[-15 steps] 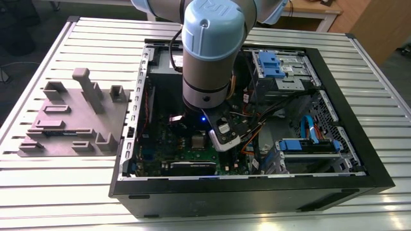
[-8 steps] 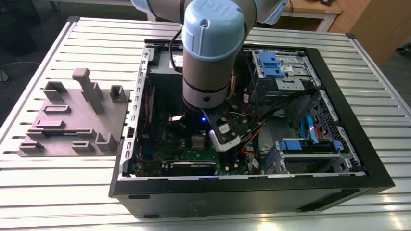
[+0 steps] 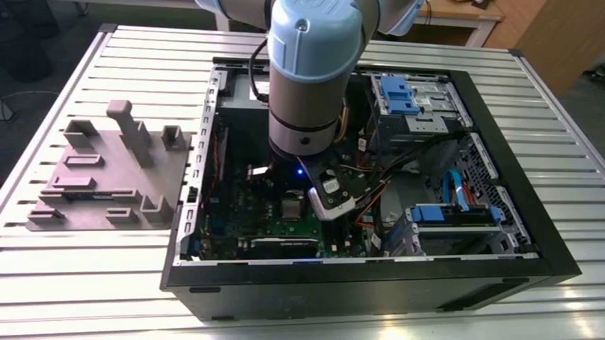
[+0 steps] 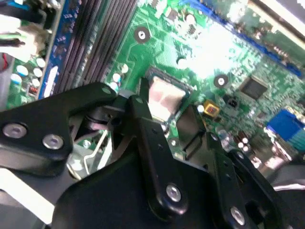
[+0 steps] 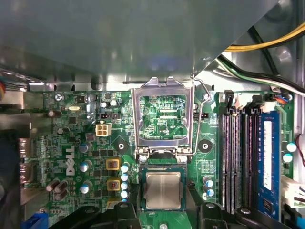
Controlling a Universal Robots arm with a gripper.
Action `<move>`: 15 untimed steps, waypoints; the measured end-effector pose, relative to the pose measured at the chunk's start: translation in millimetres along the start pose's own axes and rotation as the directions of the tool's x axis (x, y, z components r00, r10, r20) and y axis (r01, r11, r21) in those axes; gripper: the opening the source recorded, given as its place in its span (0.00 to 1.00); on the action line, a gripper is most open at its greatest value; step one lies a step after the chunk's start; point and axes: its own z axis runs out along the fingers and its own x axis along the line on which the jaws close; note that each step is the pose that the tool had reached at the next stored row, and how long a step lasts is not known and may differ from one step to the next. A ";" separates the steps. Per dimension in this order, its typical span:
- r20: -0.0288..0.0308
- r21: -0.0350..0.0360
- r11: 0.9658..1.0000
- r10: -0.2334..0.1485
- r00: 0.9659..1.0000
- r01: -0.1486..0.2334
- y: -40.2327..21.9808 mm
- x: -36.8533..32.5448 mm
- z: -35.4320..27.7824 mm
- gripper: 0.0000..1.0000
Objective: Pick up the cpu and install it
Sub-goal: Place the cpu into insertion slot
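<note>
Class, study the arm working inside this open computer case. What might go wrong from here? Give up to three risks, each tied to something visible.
1. The cpu lies in its socket unclamped, with the load frame open beside it. A nudge from the gripper close above might skew it.
2. That open frame stands near the gripper and might be caught.
3. Loose cables run beside the arm and may snag.

Open computer case (image 3: 359,290) on slatted table (image 3: 85,269); grey fixture (image 3: 104,177) beside it.

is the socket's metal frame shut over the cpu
No, the metal frame is flipped open, leaving the cpu with its silver top bare.
</note>
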 end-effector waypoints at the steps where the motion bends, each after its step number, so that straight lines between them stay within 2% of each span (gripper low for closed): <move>1: 0.000 0.000 1.000 0.000 1.000 0.000 0.0 0.0 0.0 0.50; 8: 0.000 -0.005 1.000 0.000 1.000 0.000 0.0 -0.4 4.9 0.49; 9: 0.000 -0.005 1.000 0.000 1.000 0.000 0.0 -0.5 5.3 0.42; 15: 0.000 -0.006 1.000 -0.014 1.000 0.014 0.0 -0.6 6.3 0.42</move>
